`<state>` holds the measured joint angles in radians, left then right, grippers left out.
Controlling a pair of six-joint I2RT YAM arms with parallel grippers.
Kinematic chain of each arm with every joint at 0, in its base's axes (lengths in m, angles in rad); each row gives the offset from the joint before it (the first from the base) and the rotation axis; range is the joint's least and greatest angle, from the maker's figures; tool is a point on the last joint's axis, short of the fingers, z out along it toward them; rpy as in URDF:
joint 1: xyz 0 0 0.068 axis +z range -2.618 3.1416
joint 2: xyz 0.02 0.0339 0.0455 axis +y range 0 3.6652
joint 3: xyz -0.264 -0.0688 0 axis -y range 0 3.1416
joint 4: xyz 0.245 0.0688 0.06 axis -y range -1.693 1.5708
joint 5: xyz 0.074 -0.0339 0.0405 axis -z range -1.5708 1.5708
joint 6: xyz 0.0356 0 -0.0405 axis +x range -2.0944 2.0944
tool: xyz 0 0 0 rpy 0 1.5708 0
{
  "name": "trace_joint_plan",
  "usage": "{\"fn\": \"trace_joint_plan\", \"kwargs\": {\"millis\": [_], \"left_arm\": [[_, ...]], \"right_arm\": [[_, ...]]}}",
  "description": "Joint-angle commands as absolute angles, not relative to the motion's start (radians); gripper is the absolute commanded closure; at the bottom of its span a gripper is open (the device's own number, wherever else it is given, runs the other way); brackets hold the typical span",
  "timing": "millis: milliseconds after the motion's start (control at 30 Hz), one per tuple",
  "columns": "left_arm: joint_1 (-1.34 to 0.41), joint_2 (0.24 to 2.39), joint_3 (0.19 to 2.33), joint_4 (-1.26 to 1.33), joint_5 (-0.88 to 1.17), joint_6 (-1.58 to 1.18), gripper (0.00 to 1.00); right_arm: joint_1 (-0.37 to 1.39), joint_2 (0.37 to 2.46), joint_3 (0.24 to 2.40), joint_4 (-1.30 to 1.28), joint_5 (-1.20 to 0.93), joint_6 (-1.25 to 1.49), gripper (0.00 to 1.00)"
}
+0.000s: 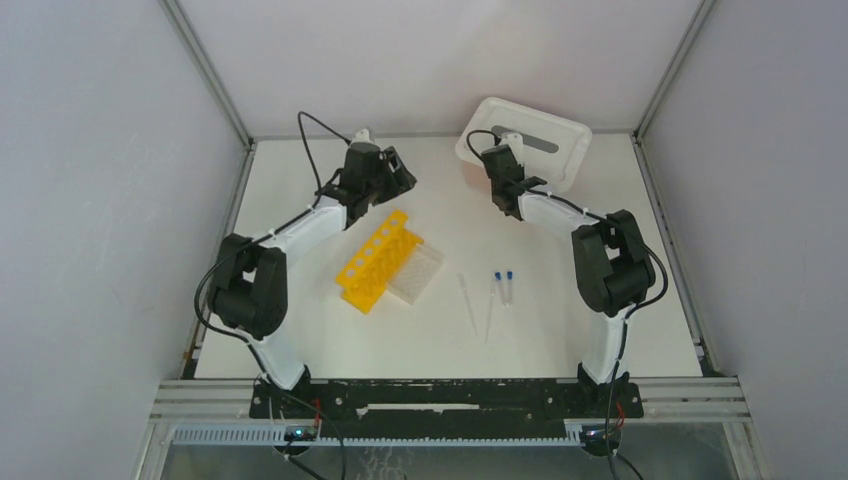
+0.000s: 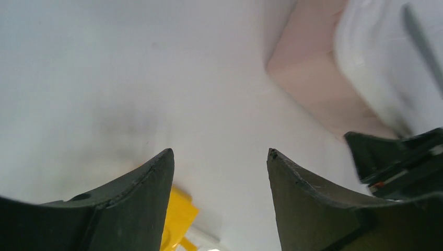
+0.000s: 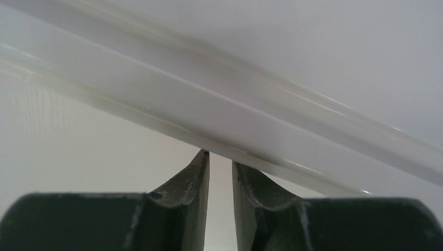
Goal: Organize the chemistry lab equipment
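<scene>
— Findings on the equipment, please; where does it lie?

— We record all of it on the worktop (image 1: 560, 335), toward the arm bases. The yellow rack (image 1: 376, 260) runs slantwise from near-left to far-right, with the clear grid rack (image 1: 417, 272) just beside its right flank, seemingly touching. Two droppers (image 1: 468, 303) and two blue-capped tubes (image 1: 502, 288) lie loose to the right of the racks, apart from them.

— And the fingers?

— We note the left fingers (image 1: 398, 172) spread wide and holding nothing, hovering beyond the far end of the yellow rack. The right fingers (image 3: 205, 170) are drawn almost together, with only a slim gap and nothing seen in it; they sit right up against the rim of the white lid (image 1: 525, 140) at the far edge.

— Which relation governs the next move?

— In our judgement, direction and axis. Every loose piece lies nearward of both sets of fingers, so either arm must draw in toward its base. Tubes and droppers lie lengthwise roughly near-to-far, the tubes' caps at the far end, so the fingers should close across that line. The right arm sits nearer the tubes; the left sits nearer the racks.

— Risk?

— We judge the droppers thin and clear, and so easily missed or set rolling.
</scene>
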<state>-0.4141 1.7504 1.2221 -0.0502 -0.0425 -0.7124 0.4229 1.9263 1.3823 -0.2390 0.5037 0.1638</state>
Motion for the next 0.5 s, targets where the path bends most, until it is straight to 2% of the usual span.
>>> {"fn": "trace_joint_plan", "kwargs": {"millis": [0,167,333,467], "left_arm": [[-0.415,1.731,1.397,-0.101,-0.058,-0.646,0.30],[-0.415,1.609,1.397,-0.154,-0.213,-0.642,0.29],[-0.414,1.375,1.231,-0.195,-0.488,-0.711,0.29],[-0.414,1.218,1.074,-0.256,-0.621,-0.783,0.29]], "right_arm": [[0.463,1.863,1.442,-0.233,0.521,0.156,0.70],[0.525,1.815,1.424,-0.212,0.497,0.116,0.67],[0.561,1.763,1.401,-0.207,0.457,0.110,0.60],[0.591,1.738,1.373,-0.191,0.433,0.115,0.56]]}}
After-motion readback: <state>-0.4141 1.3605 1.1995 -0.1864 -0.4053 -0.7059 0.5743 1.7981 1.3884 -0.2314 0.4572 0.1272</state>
